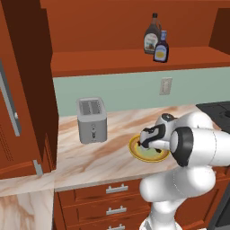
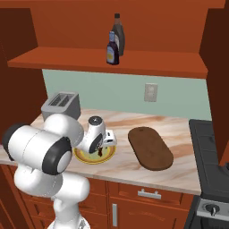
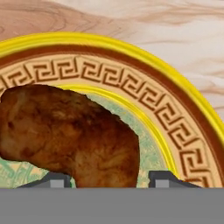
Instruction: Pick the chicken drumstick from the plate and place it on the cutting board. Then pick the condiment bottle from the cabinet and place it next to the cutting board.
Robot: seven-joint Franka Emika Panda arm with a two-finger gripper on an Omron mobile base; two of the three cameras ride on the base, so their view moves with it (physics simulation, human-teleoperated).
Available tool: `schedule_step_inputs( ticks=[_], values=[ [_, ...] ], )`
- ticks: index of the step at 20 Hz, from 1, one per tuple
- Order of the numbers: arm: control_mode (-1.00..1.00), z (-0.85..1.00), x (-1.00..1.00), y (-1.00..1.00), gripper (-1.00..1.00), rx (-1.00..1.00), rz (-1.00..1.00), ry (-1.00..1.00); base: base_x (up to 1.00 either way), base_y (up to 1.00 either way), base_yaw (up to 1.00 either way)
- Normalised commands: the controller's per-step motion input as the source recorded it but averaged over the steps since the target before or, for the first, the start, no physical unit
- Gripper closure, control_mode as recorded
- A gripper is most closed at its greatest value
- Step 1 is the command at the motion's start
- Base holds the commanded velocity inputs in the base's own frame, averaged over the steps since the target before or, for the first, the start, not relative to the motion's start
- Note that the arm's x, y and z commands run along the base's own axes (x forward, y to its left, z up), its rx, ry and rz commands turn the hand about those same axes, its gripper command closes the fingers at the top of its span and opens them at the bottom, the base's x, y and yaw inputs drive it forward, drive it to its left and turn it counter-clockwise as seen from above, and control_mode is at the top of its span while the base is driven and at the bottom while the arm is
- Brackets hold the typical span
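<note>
On the worktop, left to right:

Toaster (image 1: 91,120), silver, toward the back left; no part in the task.

Plate (image 2: 80,157), near the front edge, middle of the worktop. Chicken drumstick (image 3: 70,135) lies on it, not yet lifted. Gripper (image 3: 103,178) is down over the plate, one fingertip on each side of the meat's thick end; jaws at a middling width. Whether the pads press the meat or stand just clear cannot be told, since the tips are cut off at the bottom of the hand view. Judged step: closing for the first pick.

Cutting board (image 2: 150,147), right of the plate and apart from it, bare. First placement not yet made.

On the cabinet (image 2: 112,60) shelf above: condiment bottle (image 2: 112,48), dark blue, upright, just in front of a taller brown bottle (image 2: 118,33). Untouched; the second half of the task is wholly outstanding.

Hard to make out: in the left base view the arm's own elbow covers the plate's right side and the board; in the right base view the drumstick is a small dark mark beneath the hand.
</note>
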Motion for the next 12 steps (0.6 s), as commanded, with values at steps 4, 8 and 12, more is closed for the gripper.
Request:
schedule_step_inputs(
  ticks=[4,8,12],
  values=[
    [-1.00,-0.11,0.00,0.00,1.00,0.00,0.00,0.00,0.00,0.00,0.00],
    [-1.00,-0.26,0.00,0.01,1.00,0.00,0.00,0.00,0.00,0.00,0.00],
    [-1.00,-0.04,0.00,0.00,1.00,0.00,0.00,0.00,0.00,0.00,0.00]
  ],
)
